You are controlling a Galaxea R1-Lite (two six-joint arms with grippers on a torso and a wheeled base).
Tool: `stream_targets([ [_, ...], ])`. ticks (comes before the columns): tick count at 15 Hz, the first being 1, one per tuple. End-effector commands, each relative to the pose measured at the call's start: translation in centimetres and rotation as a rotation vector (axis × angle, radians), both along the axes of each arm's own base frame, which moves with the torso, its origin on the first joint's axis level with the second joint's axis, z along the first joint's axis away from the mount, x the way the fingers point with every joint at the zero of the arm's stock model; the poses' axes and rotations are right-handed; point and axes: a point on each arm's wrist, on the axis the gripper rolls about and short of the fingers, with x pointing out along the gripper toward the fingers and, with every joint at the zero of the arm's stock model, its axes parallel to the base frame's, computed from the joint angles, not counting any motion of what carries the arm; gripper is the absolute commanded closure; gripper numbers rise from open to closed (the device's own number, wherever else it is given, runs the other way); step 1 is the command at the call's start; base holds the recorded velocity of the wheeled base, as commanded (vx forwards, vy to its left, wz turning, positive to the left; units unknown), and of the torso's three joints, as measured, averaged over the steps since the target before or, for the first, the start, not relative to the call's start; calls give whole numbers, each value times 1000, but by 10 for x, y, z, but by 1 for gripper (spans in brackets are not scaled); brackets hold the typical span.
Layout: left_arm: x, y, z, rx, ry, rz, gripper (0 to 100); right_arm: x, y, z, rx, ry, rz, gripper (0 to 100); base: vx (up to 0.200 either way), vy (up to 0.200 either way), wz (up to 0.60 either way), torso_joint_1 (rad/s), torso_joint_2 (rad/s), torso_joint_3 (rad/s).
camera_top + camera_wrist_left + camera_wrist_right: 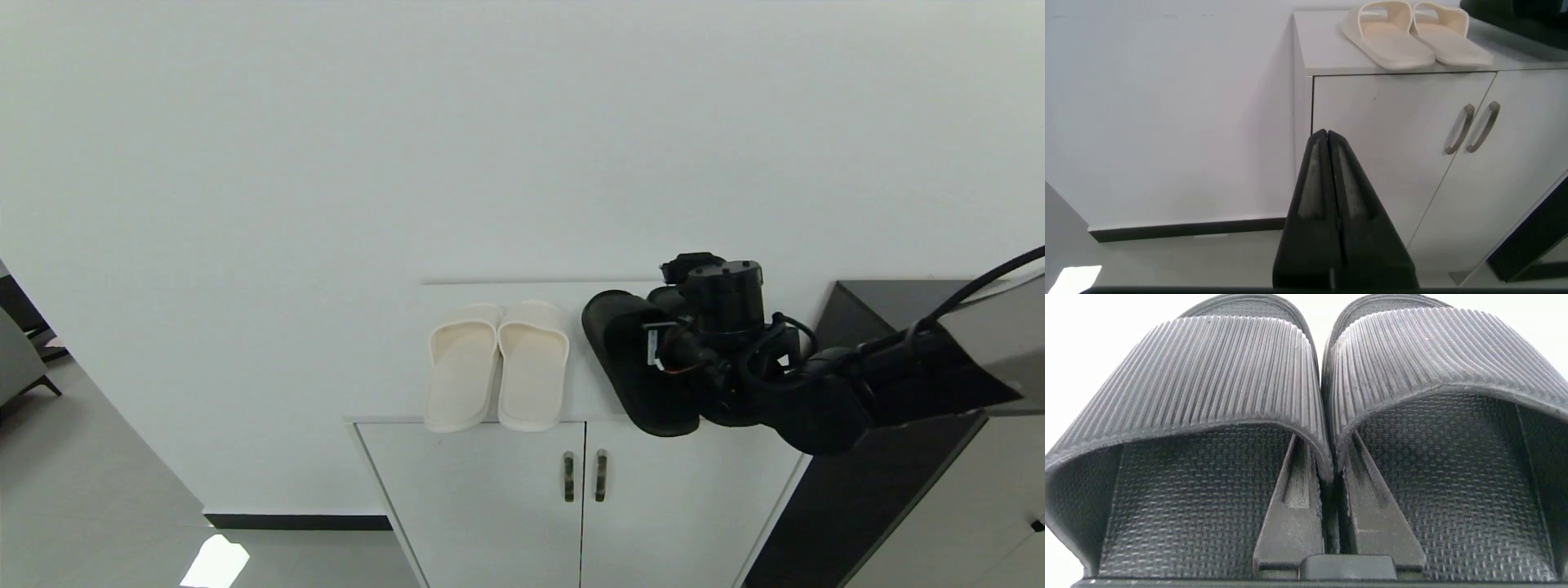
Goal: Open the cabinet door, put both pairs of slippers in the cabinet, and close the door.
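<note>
- Your right gripper (1325,443) is narrow, pinching the adjoining straps of the black ribbed rubber slippers (1241,376); left gripper (1328,140) closed, empty
- Likely light and floppy: grip both straps

My right gripper (1325,445) was dark grey to black. The black slippers (1241,400) had fine parallel ribs across the straps and a small dimpled grid on the footbeds. The cream slippers (496,367) were plain, without pattern. The cabinet (473,506) was plain white, and its handles (569,476) were grey and metallic. My left gripper (1328,135) was matt black. The wall (326,163) was plain white, the skirting (298,522) black, and the floor (98,506) pale grey.
</note>
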Motion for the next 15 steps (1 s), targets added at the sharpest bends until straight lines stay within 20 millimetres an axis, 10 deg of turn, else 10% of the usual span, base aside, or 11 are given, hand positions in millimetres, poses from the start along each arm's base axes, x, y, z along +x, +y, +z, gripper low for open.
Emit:
stream_targets([
  [1,0,0,0,0,0,0,100,-49,-16,34,59,-23,93,100,0,0,0,0,0,0],
  [8,0,0,0,3,1,-5,100,-171,-48,43,108,25,486,100,0,0,0,0,0,0],
  [15,0,0,0,3,1,-5,100,-198,-68,23,85,83,541,100,-29,0,0,0,0,1],
])
